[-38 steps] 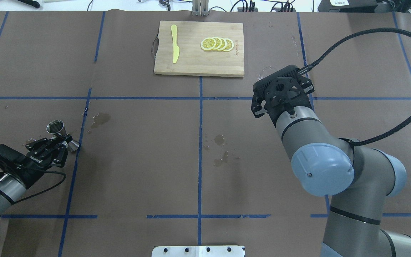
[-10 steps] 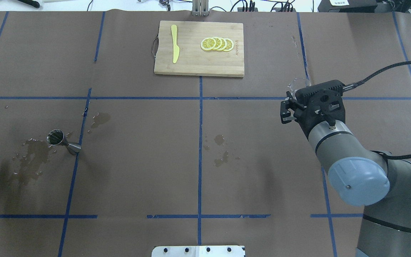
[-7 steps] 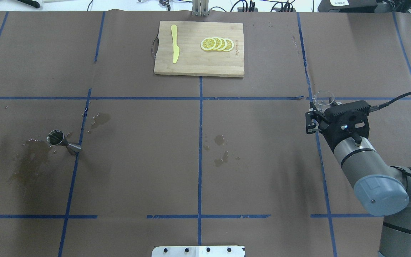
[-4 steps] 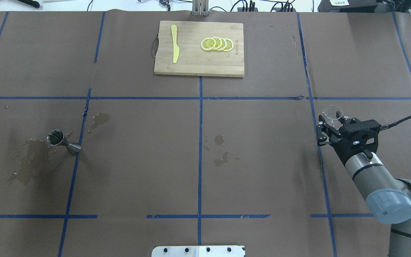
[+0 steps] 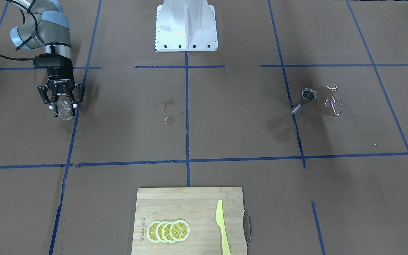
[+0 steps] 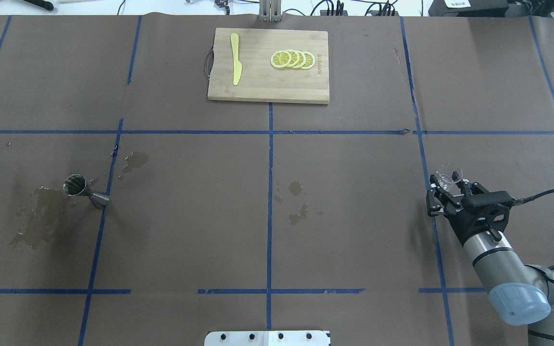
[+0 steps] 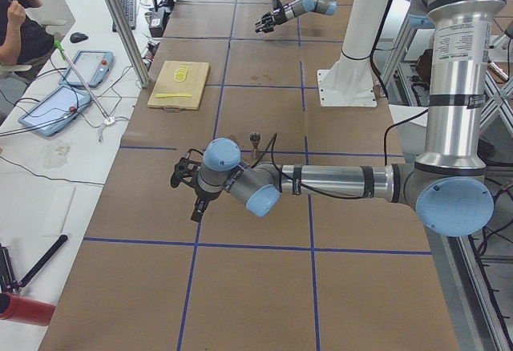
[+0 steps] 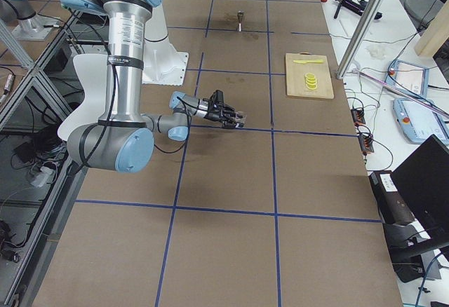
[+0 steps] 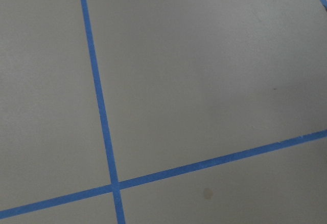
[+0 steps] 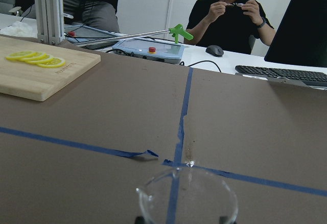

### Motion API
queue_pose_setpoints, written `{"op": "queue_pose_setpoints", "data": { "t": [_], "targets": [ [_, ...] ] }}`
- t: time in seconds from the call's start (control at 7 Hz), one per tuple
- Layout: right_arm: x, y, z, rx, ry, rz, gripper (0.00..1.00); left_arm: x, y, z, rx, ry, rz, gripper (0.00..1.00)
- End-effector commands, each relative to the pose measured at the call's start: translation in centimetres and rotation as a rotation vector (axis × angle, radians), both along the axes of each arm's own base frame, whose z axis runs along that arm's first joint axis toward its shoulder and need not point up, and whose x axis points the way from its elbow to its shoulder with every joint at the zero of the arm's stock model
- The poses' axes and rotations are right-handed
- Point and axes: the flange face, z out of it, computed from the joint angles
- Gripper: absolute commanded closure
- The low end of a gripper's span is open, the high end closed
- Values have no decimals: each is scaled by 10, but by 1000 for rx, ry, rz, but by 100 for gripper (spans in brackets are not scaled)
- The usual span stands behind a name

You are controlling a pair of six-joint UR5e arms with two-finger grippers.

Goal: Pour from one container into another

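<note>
My right gripper (image 6: 449, 182) is shut on the small clear glass cup (image 6: 449, 172), which it holds upright at the table's right side, low over the brown paper. The front-facing view shows the same cup (image 5: 64, 113) between the fingers of that gripper (image 5: 63, 108), and its rim (image 10: 186, 196) fills the bottom of the right wrist view. The silver jigger (image 6: 84, 189) stands alone far to the left, also seen as the jigger (image 5: 304, 102) beside a puddle. My left gripper (image 7: 186, 184) is pulled off to the left; it is wide open.
A wooden cutting board (image 6: 267, 84) at the far middle carries lemon slices (image 6: 292, 59) and a yellow knife (image 6: 235, 57). Wet patches lie by the jigger (image 6: 36, 218) and at the table's middle (image 6: 297, 202). The white base plate (image 6: 267, 338) sits at the near edge.
My right arm has drawn back toward the near right with the glass cup held. The left gripper, earlier at the jigger, has withdrawn out of the overhead view; a puddle now shows by the jigger.
</note>
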Motion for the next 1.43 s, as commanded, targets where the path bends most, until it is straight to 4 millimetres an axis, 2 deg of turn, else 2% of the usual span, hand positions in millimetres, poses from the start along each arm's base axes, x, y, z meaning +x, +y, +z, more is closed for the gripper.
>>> {"op": "queue_pose_setpoints", "data": {
  "t": [0.0,0.14,0.29,0.57,0.71,0.86,1.0,1.14,1.29],
  "targets": [
    [-9,8,8,-35,-80,15,87,0,0,-2,6,3,-2,0],
    [-10,9,13,-37,-71,15,84,-1,0,-2,6,5,-4,0],
    [-14,9,27,-42,-44,13,81,-1,0,-3,9,5,-4,0],
    [-15,10,27,-42,-44,12,74,-1,1,-7,12,9,-8,0],
    [-15,10,26,-41,-47,12,63,-1,2,-9,-3,19,-24,0],
    [-15,10,27,-41,-45,12,46,-2,4,-10,-2,20,-25,0],
    [-15,10,27,-41,-45,12,34,-2,5,-10,-2,20,-25,0],
    [-14,10,28,-43,-44,10,31,-3,6,-12,0,21,-28,0],
    [-15,10,28,-42,-44,10,23,-3,8,-15,5,23,-29,0]
  ]
}}
